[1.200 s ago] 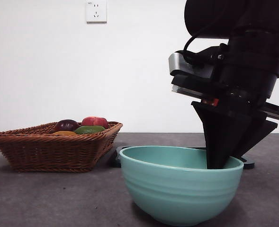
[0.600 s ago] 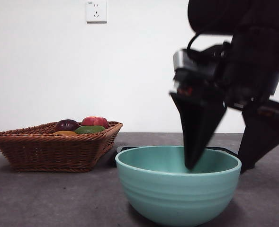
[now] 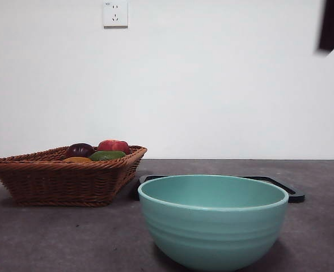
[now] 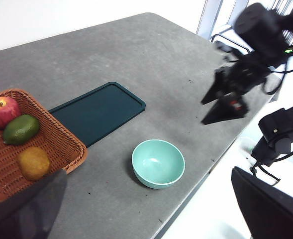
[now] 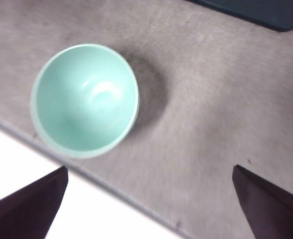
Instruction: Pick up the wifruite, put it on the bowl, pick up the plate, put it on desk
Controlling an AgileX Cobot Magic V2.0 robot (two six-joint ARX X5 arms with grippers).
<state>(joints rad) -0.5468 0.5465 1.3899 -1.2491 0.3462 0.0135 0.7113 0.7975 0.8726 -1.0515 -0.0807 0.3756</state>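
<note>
Wifruite [image 4: 33, 163] in basket [image 4: 61, 144], far from right gripper [image 4: 225, 101]

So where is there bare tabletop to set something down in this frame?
Bare desk lies beyond the dark tray and between the tray and the mint-green bowl. The tray's flat top is bare too. The wicker basket, holding fruit, is crowded. The right gripper hangs above the desk's edge.

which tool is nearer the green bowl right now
Right. The right tool hangs open above the bowl, off to one side. The left tool waits higher, back over the basket side.
</note>
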